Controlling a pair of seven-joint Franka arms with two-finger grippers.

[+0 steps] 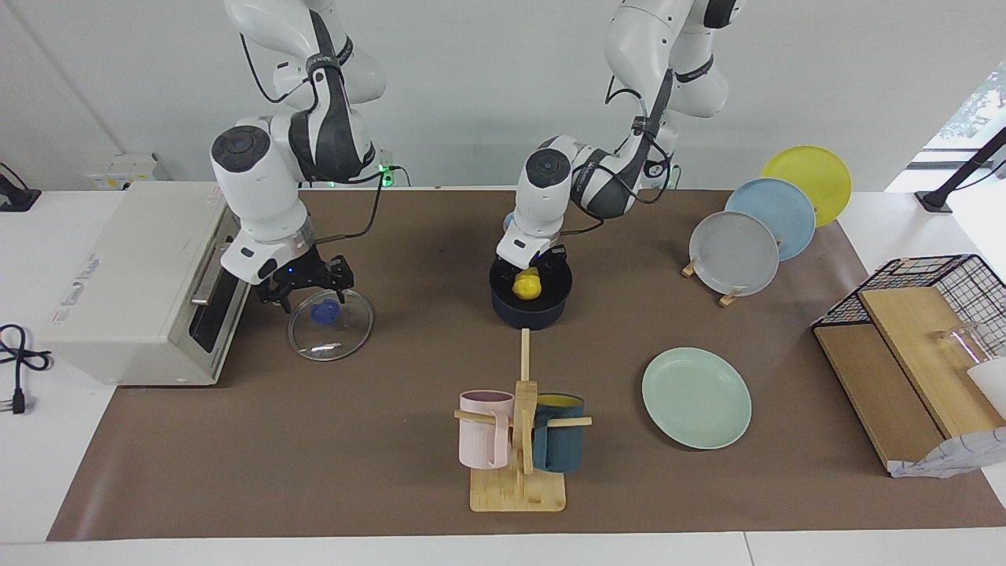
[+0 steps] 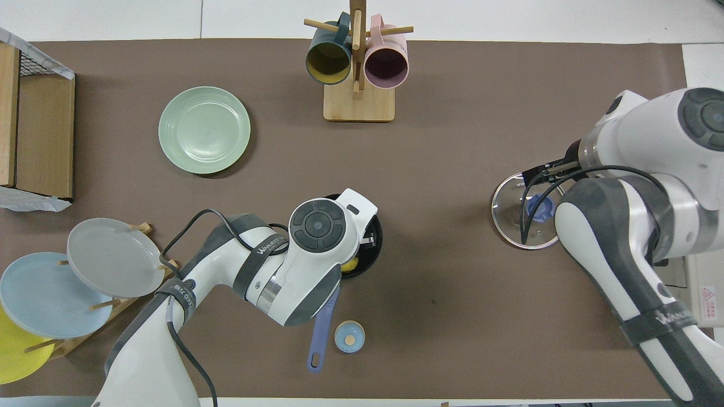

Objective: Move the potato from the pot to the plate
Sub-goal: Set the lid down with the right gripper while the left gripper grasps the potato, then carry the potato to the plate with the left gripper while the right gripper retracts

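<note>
The yellow potato lies inside the dark blue pot near the middle of the table. In the overhead view only a sliver of the potato shows under the left arm's hand. My left gripper is lowered into the pot right at the potato. The pot's long handle points toward the robots. The mint-green plate lies bare, farther from the robots than the pot and toward the left arm's end. My right gripper hangs open well above the blue knob of a glass lid that lies on the table.
A wooden mug rack with a pink and a teal mug stands farther from the robots than the pot. A stand holds grey, blue and yellow plates. A white oven, a wire basket with boards and a small blue disc are also here.
</note>
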